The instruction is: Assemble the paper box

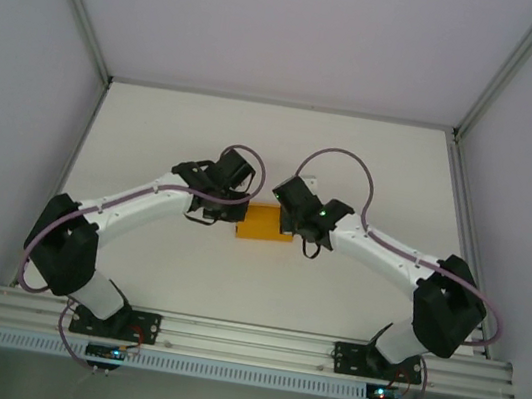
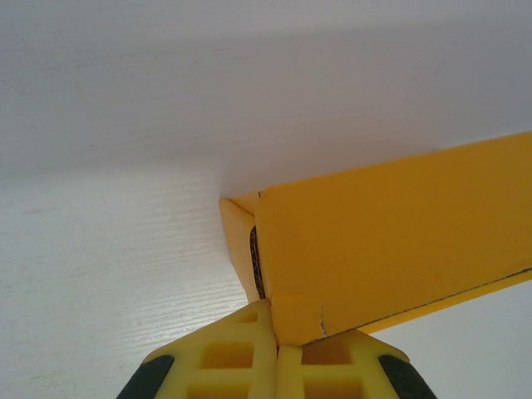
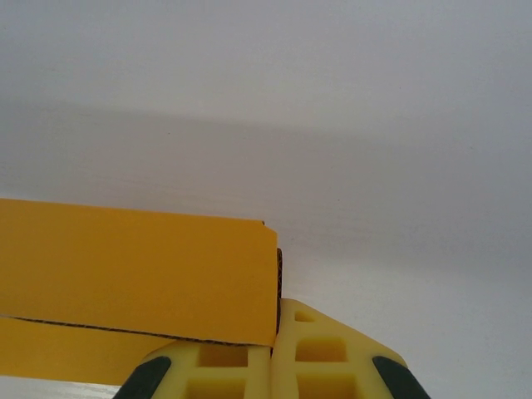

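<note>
Top view: paper box (image 1: 264, 223) lies on the white bench (image 1: 175, 135) near the middle, long axis running left to right. Left arm (image 1: 134, 201) reaches in from the left and right arm (image 1: 389, 252) from the right. Their wrists meet the box at opposite ends, so the box sits between the two sets of jaws.

Left wrist view: left jaws clenched, the two yellow pads (image 2: 224, 357) pressed together along one seam. Paper box (image 2: 391, 241) sits right at the tips. Its near lower corner overlaps the seam and hides the top of one pad. A folded end flap shows at the box's left end, with a dark cut edge of card beside it. Bench (image 2: 100, 249) lies beyond.

Right wrist view: right jaws clenched likewise, pads (image 3: 324, 349) meeting. Paper box (image 3: 133, 274) extends left from the tips. Its end edge runs straight down to the seam, in front of one pad and beside the other. Bench (image 3: 399, 208) behind.

At both ends, cannot tell whether any card is nipped in the seam or merely touches the tips.
</note>
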`<control>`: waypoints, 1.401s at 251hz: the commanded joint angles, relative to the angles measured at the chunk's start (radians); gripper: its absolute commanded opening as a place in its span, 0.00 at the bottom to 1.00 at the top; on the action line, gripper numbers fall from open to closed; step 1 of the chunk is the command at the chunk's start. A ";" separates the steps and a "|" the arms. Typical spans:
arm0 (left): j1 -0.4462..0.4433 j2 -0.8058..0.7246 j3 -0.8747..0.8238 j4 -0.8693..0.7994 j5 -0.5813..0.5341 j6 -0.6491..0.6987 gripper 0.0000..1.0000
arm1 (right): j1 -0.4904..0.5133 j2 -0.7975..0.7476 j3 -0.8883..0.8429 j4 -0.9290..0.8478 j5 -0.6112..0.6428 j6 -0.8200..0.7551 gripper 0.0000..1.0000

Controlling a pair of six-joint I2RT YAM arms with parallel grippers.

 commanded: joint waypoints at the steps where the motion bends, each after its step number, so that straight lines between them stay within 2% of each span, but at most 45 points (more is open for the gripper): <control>1: -0.022 0.043 -0.028 -0.057 0.080 -0.019 0.00 | 0.022 0.025 -0.061 -0.084 -0.083 0.021 0.00; 16: -0.023 0.056 -0.036 -0.065 0.064 -0.012 0.00 | 0.018 0.013 -0.071 -0.080 -0.107 0.011 0.00; 31: -0.023 0.071 -0.034 -0.083 0.044 -0.010 0.00 | 0.009 -0.002 -0.072 -0.077 -0.125 -0.007 0.06; 70: -0.024 0.085 -0.034 -0.077 0.037 0.006 0.00 | -0.022 -0.068 -0.037 -0.038 -0.198 -0.087 0.39; 95: -0.029 0.085 -0.018 -0.084 0.019 0.022 0.00 | -0.059 -0.123 -0.006 -0.010 -0.246 -0.128 0.63; 119: -0.030 0.083 -0.003 -0.097 0.001 0.042 0.00 | -0.101 -0.158 0.007 0.046 -0.302 -0.147 0.77; 129: -0.031 0.083 0.001 -0.104 -0.003 0.046 0.00 | -0.118 -0.166 0.008 0.070 -0.326 -0.149 0.86; 136: -0.032 0.083 0.005 -0.105 -0.004 0.052 0.00 | -0.130 -0.167 0.010 0.082 -0.336 -0.149 0.87; 173: -0.033 0.081 0.017 -0.110 -0.015 0.063 0.00 | -0.206 -0.140 0.029 0.080 -0.352 -0.142 0.88; 195: -0.034 0.089 0.025 -0.112 -0.019 0.069 0.00 | -0.246 -0.109 0.033 0.052 -0.359 -0.127 0.83; 217: -0.034 0.096 0.032 -0.116 -0.022 0.076 0.00 | -0.259 -0.087 0.018 0.032 -0.344 -0.120 0.69; 254: -0.033 0.097 0.039 -0.111 -0.014 0.091 0.00 | -0.265 -0.071 -0.064 0.050 -0.343 -0.080 0.60; 263: -0.034 0.095 0.043 -0.110 -0.009 0.097 0.00 | -0.264 -0.068 -0.088 0.064 -0.340 -0.074 0.52; 273: -0.033 0.091 0.048 -0.111 0.001 0.108 0.07 | -0.263 -0.066 -0.114 0.076 -0.337 -0.062 0.47; 284: -0.033 0.082 0.054 -0.107 0.009 0.123 0.17 | -0.261 -0.065 -0.140 0.091 -0.326 -0.036 0.46; 293: -0.033 0.072 0.064 -0.110 0.015 0.136 0.21 | -0.255 -0.064 -0.157 0.095 -0.328 -0.018 0.44; 330: -0.019 0.026 0.114 -0.152 0.038 0.235 0.43 | -0.224 -0.061 -0.198 0.105 -0.317 0.027 0.44; 351: -0.005 0.012 0.157 -0.198 0.070 0.276 0.52 | -0.212 -0.057 -0.208 0.107 -0.316 0.047 0.44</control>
